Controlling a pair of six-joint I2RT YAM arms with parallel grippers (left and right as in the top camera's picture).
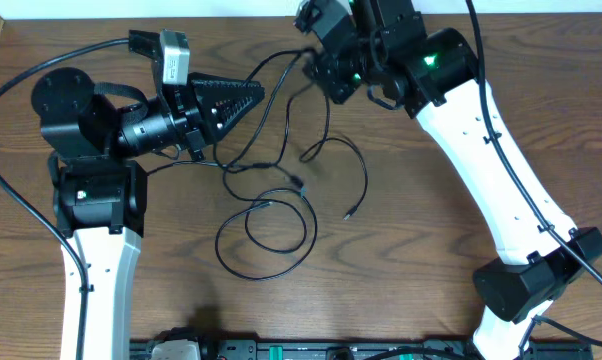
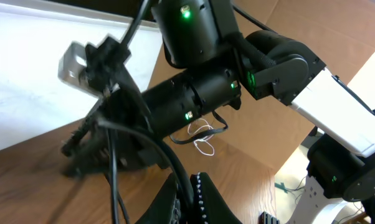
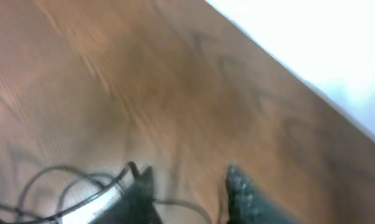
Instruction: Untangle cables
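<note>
The wooden table (image 1: 411, 250) fills the overhead view, with the left arm (image 1: 96, 260) at left of frame and the right arm (image 1: 491, 150) reaching from lower right to top centre. The left gripper (image 1: 257, 96) is seen drawn to a narrow point, directed rightward; whether a cord is pinched there cannot be determined. The right gripper (image 3: 186, 183) is shown with its jaws parted over bare wood, nothing clamped, a thin cord lying against one finger. The cables (image 1: 281, 190) are spread centre frame in overlapping loops between the two grippers, and one strand is led up toward the right gripper. A thin white cord (image 2: 203, 138) is noted hanging below the right wrist in the left wrist view. A small plug (image 1: 351, 214) lies free at centre right. Risk is judged as follows: crossings could be tightened into a knot if both ends are pulled apart, and a plug could be snagged in a loop.
</note>
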